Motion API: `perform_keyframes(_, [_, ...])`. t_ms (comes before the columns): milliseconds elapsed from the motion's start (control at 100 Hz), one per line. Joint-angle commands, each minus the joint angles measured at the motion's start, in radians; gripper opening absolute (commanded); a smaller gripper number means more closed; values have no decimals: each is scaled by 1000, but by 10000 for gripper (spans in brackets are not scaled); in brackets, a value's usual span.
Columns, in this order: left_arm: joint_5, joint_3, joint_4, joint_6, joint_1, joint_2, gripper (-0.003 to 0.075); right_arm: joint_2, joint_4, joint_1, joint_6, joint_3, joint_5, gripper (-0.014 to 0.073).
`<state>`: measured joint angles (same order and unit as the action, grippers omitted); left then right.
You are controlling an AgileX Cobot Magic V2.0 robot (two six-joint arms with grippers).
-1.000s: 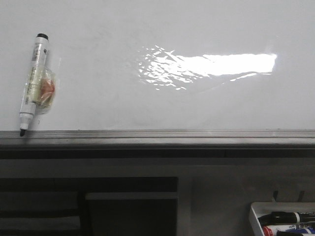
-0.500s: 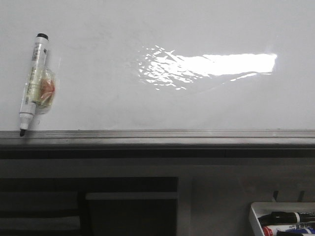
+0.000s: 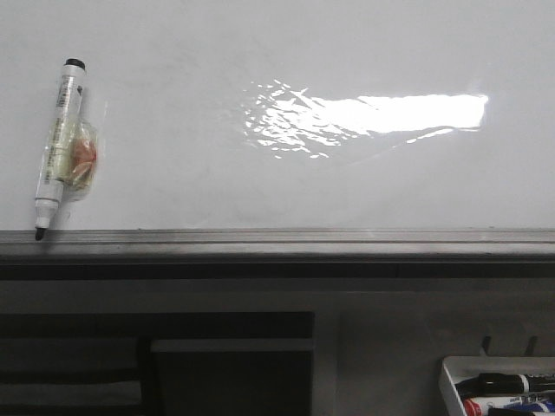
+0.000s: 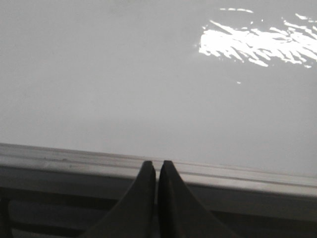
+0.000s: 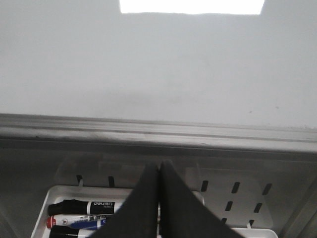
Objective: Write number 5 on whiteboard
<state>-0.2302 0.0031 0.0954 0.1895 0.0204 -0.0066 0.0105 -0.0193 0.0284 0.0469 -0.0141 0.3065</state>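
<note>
The marker (image 3: 59, 143) is seen nearly upright at the whiteboard's (image 3: 260, 52) left, nearer the left gripper (image 4: 157, 166); both the left and the right gripper (image 5: 159, 166) are closed and empty.

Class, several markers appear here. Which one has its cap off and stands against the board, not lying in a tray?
The white-bodied marker on the left, leaning on the whiteboard, bare black tip down on the ledge. The other markers lie capped in the white tray.
</note>
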Motion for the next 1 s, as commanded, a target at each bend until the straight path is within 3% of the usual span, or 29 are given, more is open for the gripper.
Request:
perform_keyframes(0, [129,18,-7,8,-9,-28,-20,19,35,3,3,-25,-93,-50])
perform_keyframes(90, [138,18,19,8,-9,-28,-20,19,95,3,3,-25,-109,-50])
perform_keyframes(370, [201,-4,-29,8,-9,-28,-20,19,94,3,3,-23,-181,-50])
perform_keyframes(580, [131,-104,-27,8,-9,-9,-21,8,94,3,3,5,-157,-50])
perform_keyframes(990, [88,-292,8,8,-9,216,-20,-281,132,3,3,127,-105,-50])
